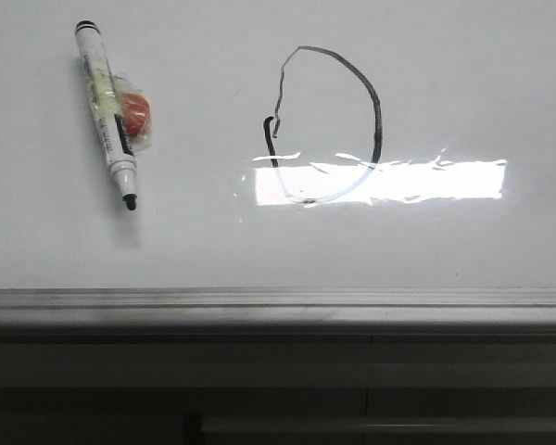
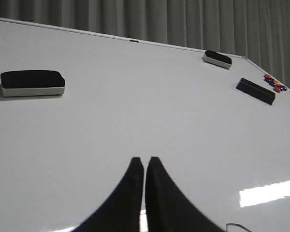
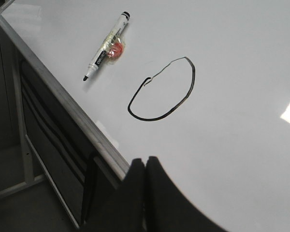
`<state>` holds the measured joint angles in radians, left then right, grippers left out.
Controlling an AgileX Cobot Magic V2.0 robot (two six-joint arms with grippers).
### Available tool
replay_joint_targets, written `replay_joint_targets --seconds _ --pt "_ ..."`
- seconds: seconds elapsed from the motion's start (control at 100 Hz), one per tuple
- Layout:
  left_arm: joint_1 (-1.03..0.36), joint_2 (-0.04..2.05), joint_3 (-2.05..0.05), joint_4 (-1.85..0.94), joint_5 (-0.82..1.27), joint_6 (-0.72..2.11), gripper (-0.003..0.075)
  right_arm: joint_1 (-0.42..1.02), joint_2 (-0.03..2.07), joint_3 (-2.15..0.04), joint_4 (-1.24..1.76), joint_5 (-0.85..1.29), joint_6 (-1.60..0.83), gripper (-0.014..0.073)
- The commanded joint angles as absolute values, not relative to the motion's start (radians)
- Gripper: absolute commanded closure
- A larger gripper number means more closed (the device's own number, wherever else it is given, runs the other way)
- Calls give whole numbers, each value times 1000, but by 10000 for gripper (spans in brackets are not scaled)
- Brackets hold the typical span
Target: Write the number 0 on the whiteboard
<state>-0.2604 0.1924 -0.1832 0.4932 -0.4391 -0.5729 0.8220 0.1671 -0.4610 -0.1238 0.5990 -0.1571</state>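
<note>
The number 0 (image 3: 162, 89) being finished, the marker (image 3: 106, 46) is being left beyond the right gripper (image 3: 145, 163), both grippers pressed together, empty.

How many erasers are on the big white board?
2. One eraser with a black top lies on the whiteboard at one side; another eraser lies near the far edge by the curtain. A flat black block nearby may be something else. More could lie out of view.

Whiteboard (image 1: 463, 83) lies flat, grey edge strip nearest the robot. Drawn on it: the 0 (image 1: 375, 102), a black oval (line uneven). A marker (image 1: 107, 111) lies left of it, uncapped. Three erasers (image 2: 33, 83) and magnets (image 2: 274, 83) lie farther off.
</note>
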Motion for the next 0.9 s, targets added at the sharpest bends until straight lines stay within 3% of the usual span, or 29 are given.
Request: replay_joint_targets --seconds 0.0,0.18,0.28,0.46,0.72,0.89 --pt "-260 201 -196 428 -518 -571 740 817 179 -484 -141 525 -153 662" --pt "-262 199 -154 249 -523 -435 739 817 179 -484 -141 525 -153 662" --pt "-268 199 -143 50 -465 -265 739 817 179 -484 -141 525 -153 662" --pt "-265 152 -143 -34 -285 -17 739 817 179 -484 -141 527 -153 662" --pt "-191 16 -137 -34 200 0 739 817 179 -484 -141 526 -153 662" --pt "-140 -34 -71 -68 230 0 739 817 179 -484 -141 526 -153 662"
